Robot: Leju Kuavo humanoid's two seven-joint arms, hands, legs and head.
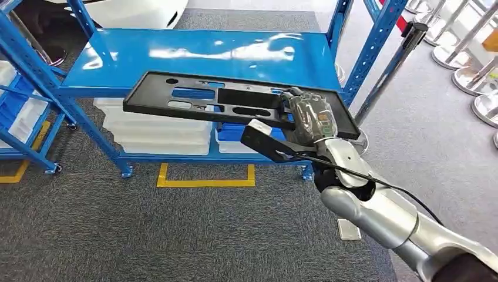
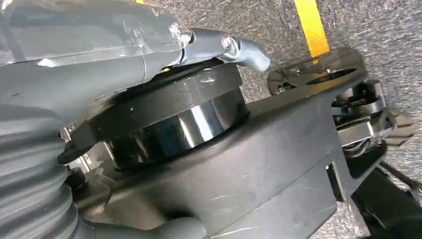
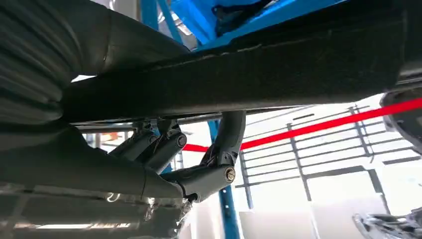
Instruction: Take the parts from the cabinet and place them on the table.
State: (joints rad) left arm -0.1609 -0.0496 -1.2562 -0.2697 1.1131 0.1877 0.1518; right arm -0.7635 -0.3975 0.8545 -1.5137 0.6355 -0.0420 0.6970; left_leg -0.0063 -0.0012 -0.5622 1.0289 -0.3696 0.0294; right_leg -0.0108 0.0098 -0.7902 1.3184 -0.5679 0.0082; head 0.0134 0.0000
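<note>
The part point(image 1: 235, 103), a long flat black plastic panel with several slots cut through it, was held level in the air in front of the blue shelf point(image 1: 205, 56), its far long edge over the shelf's front rim and its near edge out over the grey carpet point(image 1: 176, 235). The right hand point(image 1: 311, 117) gripped it at its right end: the wrapped grey back of the hand lay on top of the panel, and in the right wrist view the dark fingers point(image 3: 219, 149) curled up against the panel's underside point(image 3: 239, 74), so the panel's edge was clamped between thumb side and fingers. The rest of the panel stretched away to the left, unsupported.

The left hand point(image 2: 99, 50) appeared in the left wrist view close against dark parts of the robot's own body; one finger point(image 2: 239, 47) was stretched out with nothing visibly in it, but whether the remaining fingers were apart or curled could not be told.

Below the shelf's top deck sat pale plastic bins point(image 1: 158, 132) on the lower level. Yellow tape point(image 1: 205, 179) marked the carpet in front of the shelf, and barrier posts point(image 1: 464, 53) stood off to the right.
</note>
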